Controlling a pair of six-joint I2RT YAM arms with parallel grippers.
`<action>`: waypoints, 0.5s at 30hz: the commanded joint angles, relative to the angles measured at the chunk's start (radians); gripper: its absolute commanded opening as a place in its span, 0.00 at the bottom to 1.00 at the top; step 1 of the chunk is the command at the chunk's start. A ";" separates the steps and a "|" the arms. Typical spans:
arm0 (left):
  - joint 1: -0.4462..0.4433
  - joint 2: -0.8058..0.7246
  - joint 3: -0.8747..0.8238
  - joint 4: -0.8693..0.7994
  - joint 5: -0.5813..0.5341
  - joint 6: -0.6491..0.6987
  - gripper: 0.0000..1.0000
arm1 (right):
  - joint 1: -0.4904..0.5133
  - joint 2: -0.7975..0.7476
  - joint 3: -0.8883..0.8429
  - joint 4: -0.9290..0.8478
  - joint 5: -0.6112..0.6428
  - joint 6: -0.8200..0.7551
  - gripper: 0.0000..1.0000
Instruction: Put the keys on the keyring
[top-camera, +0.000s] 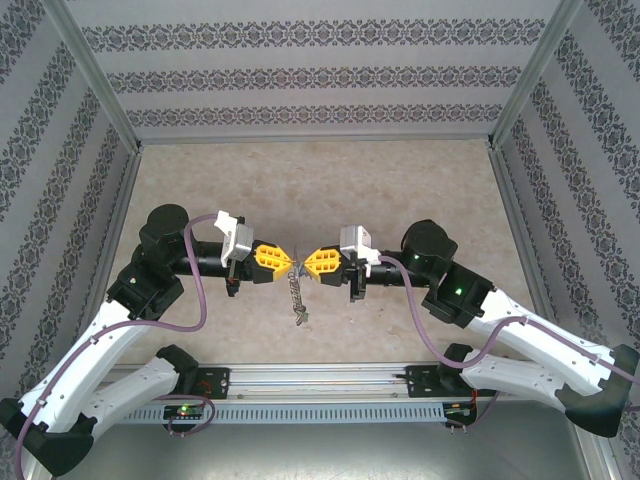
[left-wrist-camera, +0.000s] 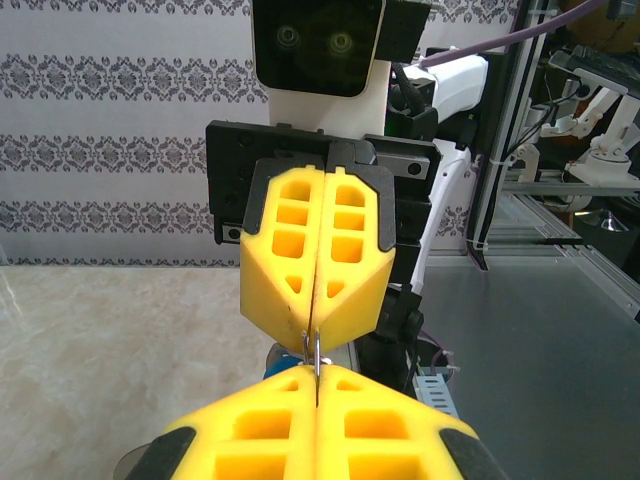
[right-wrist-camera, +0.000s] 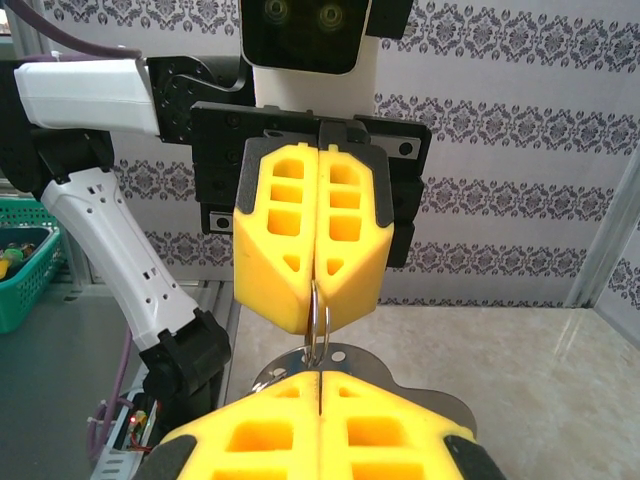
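Note:
My left gripper (top-camera: 288, 259) and right gripper (top-camera: 308, 262) meet tip to tip over the middle of the table, both shut. A thin wire ring (right-wrist-camera: 318, 322) bridges them, one end pinched in the left gripper (right-wrist-camera: 317, 288), the other running into the seam of the right gripper (right-wrist-camera: 320, 376). The flat grey keyring (right-wrist-camera: 410, 362), with small holes, lies just behind the right fingertips. It dangles with its tags below the tips (top-camera: 297, 296). In the left wrist view the wire ring (left-wrist-camera: 315, 352) runs from the left gripper (left-wrist-camera: 316, 372) to the right gripper (left-wrist-camera: 314, 332). A blue bit, perhaps the key's head (left-wrist-camera: 268, 368), peeks beneath.
The beige table (top-camera: 320, 190) is walled on three sides by patterned panels (top-camera: 310, 75). An aluminium rail (top-camera: 320, 382) with the arm bases runs along the near edge. A green basket (right-wrist-camera: 25, 270) stands off the table to one side.

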 joint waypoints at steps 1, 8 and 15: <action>0.009 -0.011 0.031 0.016 0.032 0.028 0.00 | 0.013 0.001 0.037 0.052 -0.034 -0.010 0.00; 0.008 -0.005 0.025 0.016 0.031 0.035 0.00 | 0.015 0.015 0.046 0.055 -0.044 -0.006 0.00; 0.008 0.000 0.027 0.016 0.031 0.035 0.00 | 0.015 0.027 0.050 0.066 -0.047 -0.006 0.00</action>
